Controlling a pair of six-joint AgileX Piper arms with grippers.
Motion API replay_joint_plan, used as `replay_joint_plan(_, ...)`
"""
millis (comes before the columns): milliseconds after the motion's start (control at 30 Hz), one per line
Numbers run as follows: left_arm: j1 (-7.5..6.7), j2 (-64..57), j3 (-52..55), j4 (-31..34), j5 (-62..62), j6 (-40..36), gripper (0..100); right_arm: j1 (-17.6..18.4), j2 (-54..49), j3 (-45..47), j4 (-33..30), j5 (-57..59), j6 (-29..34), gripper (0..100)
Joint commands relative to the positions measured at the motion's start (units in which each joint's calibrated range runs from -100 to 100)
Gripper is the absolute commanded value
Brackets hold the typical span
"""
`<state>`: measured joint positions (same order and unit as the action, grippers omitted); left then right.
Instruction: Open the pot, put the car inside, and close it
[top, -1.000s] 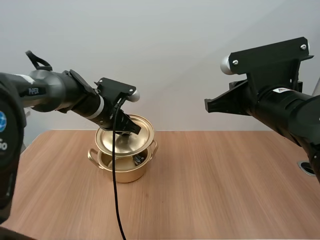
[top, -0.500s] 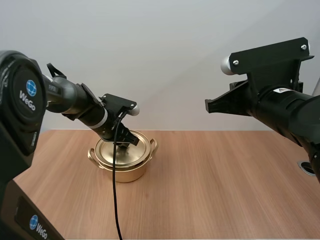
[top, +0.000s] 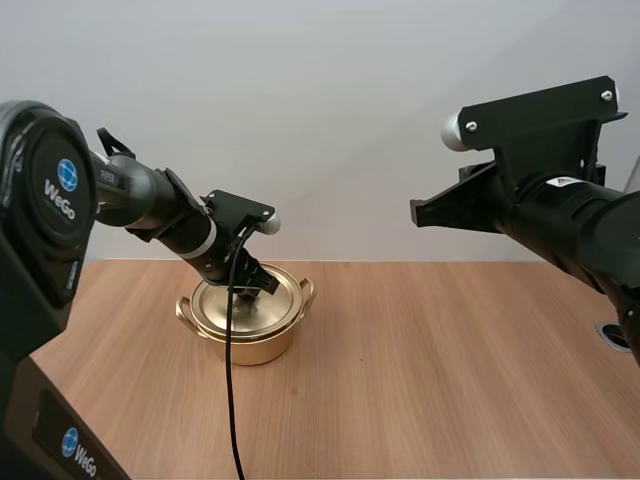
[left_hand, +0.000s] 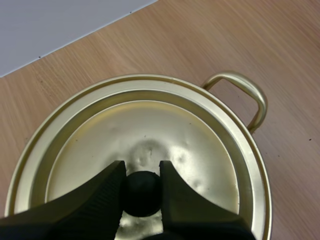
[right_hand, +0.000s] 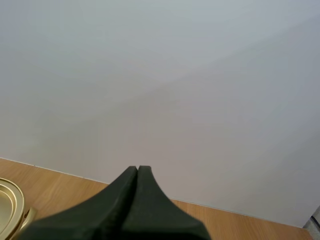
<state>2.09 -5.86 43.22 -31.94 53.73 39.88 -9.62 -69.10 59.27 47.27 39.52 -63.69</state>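
Pot: a golden pot (top: 247, 338) with two loop handles stands on the wooden table (top: 450, 380), on the left arm's side of it.
Lid: a golden lid (top: 240, 308) lies flat on the pot's rim and covers the whole opening. In the left wrist view its edge runs evenly inside the rim all the way round.
Knob: a round black knob (left_hand: 142, 194) stands at the centre of the lid, directly over the middle of the pot.
Left gripper: the left gripper (left_hand: 142, 167) reaches down at a slant onto the top of the pot, with its arm coming in from the pot's left.
Left jaws: they are pinching the knob, with one black finger (left_hand: 110, 185) pressed to each side of it and no gap seen between finger and knob.
Knob relative to the jaws: it sits between the two fingers, just behind their tips. The tips reach past it over the dented centre of the lid.
Pot handle: one loop handle (left_hand: 245, 95) juts from the rim on the side away from the gripper, clear of both fingers.
Right gripper: the right gripper (right_hand: 137, 170) is held high above the table, well apart from the pot and to the pot's right.
Right jaws: they are pressed together into one dark wedge with nothing between them.
Pot from the right wrist view: a piece of the golden rim (right_hand: 10, 207) shows beyond the closed fingers, far from their tips.
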Motion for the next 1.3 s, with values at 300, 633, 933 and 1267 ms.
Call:
replay_joint_plan(300,0.01,-1.8,-0.3,-0.4,3.4,-2.7,100,-0.1,1.2,0.1,-0.2,0.2,0.0,0)
replay_joint_plan(633,2.75,-39.3,4.7,-25.9,7.4,9.4,100,-0.1,4.7,5.1,5.0,-4.7,-14.5,0)
replay_joint_plan(933,4.33,-80.3,14.2,-21.2,-5.0,0.0,100,-0.1,4.8,14.1,23.0,0.3,-32.6,0)
replay_joint_plan(1267,3.99,-94.0,36.3,1.6,-14.3,-19.8,100,-0.1,4.2,14.9,27.5,12.8,-32.5,0)
